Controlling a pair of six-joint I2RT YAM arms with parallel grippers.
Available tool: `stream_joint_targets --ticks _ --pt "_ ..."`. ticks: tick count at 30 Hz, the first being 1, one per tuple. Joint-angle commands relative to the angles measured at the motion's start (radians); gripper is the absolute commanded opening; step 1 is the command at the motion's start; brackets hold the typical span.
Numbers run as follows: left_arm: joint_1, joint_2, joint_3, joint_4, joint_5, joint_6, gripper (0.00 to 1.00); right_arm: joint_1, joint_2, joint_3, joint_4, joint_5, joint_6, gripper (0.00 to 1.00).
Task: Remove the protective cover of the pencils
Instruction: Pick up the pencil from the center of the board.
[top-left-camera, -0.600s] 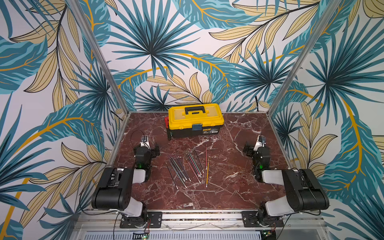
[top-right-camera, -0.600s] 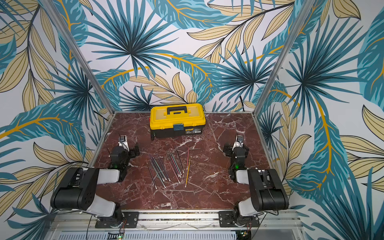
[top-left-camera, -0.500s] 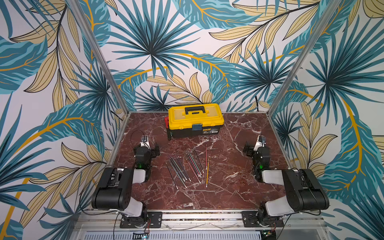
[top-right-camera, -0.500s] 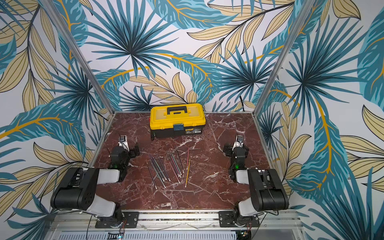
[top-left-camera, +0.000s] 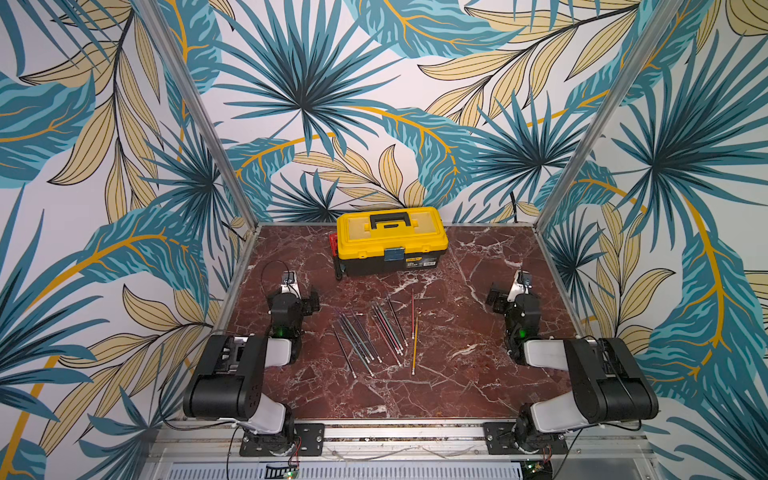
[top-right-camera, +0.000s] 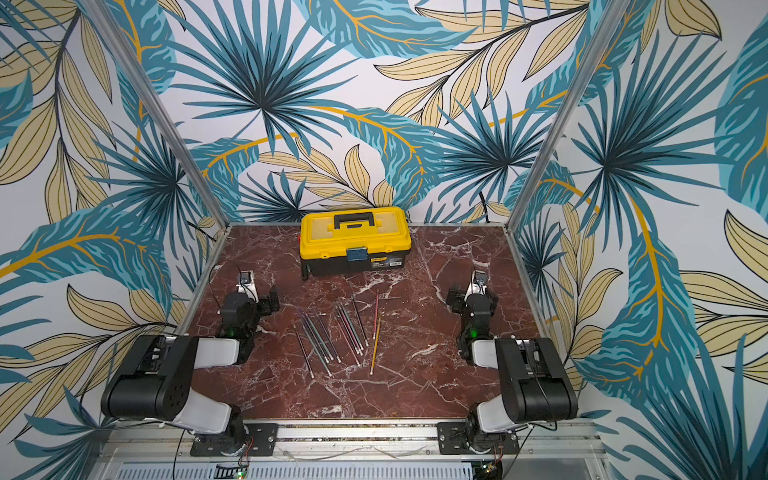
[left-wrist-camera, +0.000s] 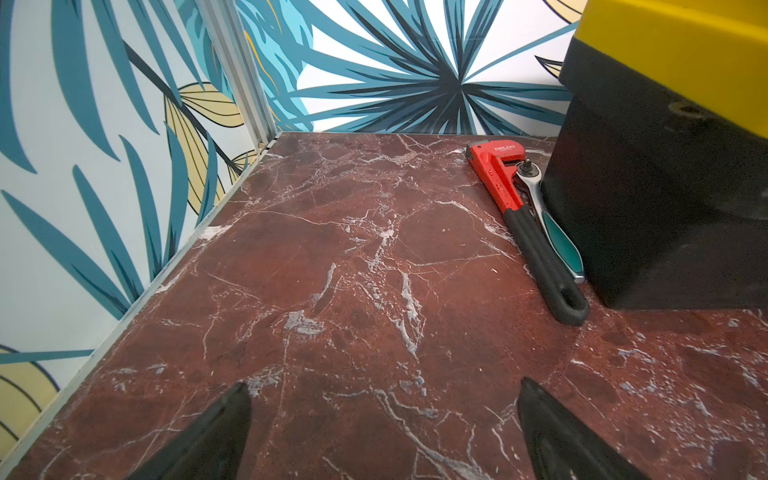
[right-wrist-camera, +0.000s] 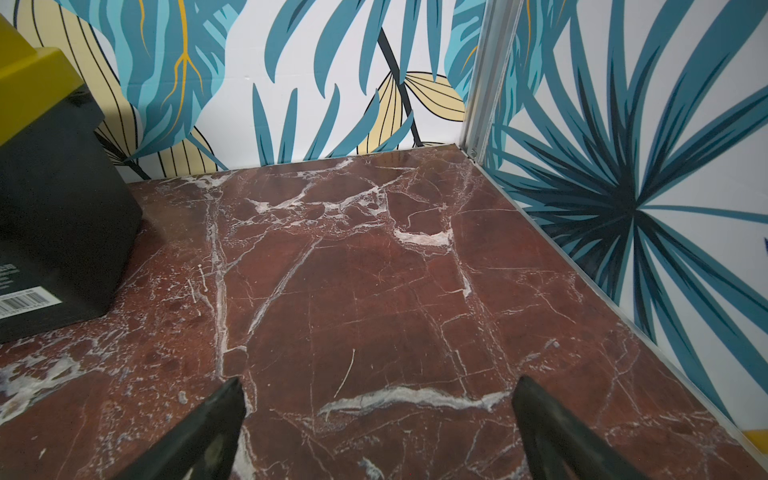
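Marble tabletop (top-left-camera: 457, 374): pencils (top-left-camera: 376, 332) lie mid-table between my arms, long axes running from toolbox (top-left-camera: 390, 237) toward my base, eraser ends nearest me. My left gripper (left-wrist-camera: 382, 384) nearer than right gripper (right-wrist-camera: 376, 379); both spread wide, empty. Tips' protective cover too small to discern.

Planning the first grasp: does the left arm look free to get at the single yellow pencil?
Probably yes: the open left gripper holds nothing, and only flat-lying grey-green and red pencils lie between it and the yellow pencil.

Bright even light; soft shadows; wrist edges distorted.
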Motion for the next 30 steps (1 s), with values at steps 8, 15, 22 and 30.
stream_joint_targets --ticks 8,15,22,30 --pt "0.003 -0.136 0.039 -0.098 -0.153 -0.057 1.00 0.000 -0.132 0.013 -0.142 0.101 0.027 1.00" --pt "0.003 -0.511 0.048 -0.347 -0.119 -0.173 0.99 0.000 -0.472 -0.030 -0.272 0.162 0.199 0.99" --pt "0.006 -1.021 0.296 -0.940 0.201 -0.464 1.00 0.000 -0.829 0.071 -0.737 -0.140 0.244 0.99" --pt "0.008 -1.129 0.299 -1.257 -0.054 -0.782 1.00 0.000 -0.809 0.323 -1.176 -0.130 0.658 1.00"
